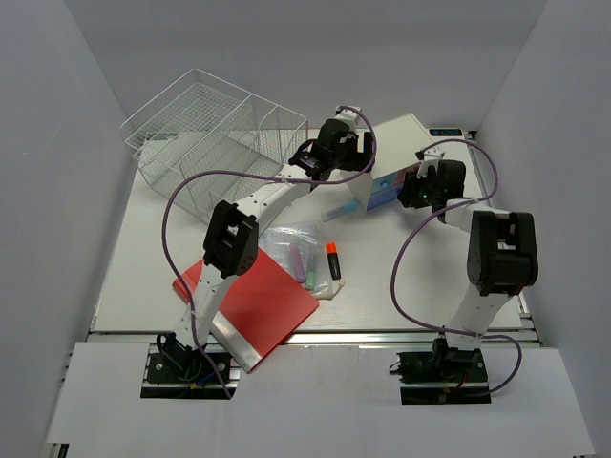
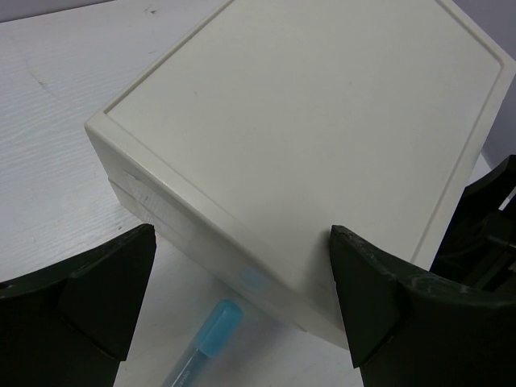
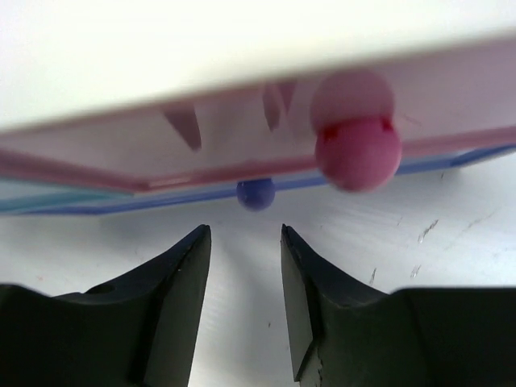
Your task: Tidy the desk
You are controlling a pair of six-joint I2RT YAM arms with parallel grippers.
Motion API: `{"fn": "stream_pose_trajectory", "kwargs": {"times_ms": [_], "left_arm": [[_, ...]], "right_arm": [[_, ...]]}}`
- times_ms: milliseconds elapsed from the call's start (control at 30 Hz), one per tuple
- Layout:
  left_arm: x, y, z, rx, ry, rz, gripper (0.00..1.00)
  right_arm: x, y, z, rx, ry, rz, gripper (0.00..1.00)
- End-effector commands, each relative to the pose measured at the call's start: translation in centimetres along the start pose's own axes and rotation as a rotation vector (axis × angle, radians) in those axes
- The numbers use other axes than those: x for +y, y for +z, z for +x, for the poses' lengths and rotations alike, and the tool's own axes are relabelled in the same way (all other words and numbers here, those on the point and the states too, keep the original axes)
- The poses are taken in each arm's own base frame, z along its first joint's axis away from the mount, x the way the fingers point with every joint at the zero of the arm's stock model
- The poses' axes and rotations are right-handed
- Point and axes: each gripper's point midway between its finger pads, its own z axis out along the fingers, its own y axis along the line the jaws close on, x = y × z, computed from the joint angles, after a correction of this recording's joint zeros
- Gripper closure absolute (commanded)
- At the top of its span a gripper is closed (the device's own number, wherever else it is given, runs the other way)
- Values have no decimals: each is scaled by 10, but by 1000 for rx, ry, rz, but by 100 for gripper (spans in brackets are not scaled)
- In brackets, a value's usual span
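Note:
The white desk holds a small white drawer box at the back right. My left gripper hovers open and empty over the box's left corner; in the left wrist view its fingers stand wide either side of the box edge, with a blue-capped pen on the desk below. My right gripper is at the box's drawer front. In the right wrist view its jaws are a little apart and empty, just short of a blue knob, with a pink knob up to the right.
A white wire basket stands at the back left. A red folder lies at the front left under the left arm. A clear bag of highlighters and an orange highlighter lie mid-desk.

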Motion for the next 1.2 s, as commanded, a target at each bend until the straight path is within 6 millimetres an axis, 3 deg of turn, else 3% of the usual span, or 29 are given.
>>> {"fn": "stream_pose_trajectory", "kwargs": {"times_ms": [0, 733, 1000, 1167], "left_arm": [[24, -4, 59, 195, 40, -81, 3], [20, 1, 59, 186, 41, -60, 4], [21, 1, 61, 193, 45, -62, 4], [21, 1, 61, 193, 49, -57, 4]], "right_arm": [[-3, 9, -23, -53, -25, -6, 53], [-2, 29, -27, -74, -46, -61, 51], [0, 31, -32, -97, -46, -76, 56], [1, 31, -34, -107, -41, -80, 67]]}}
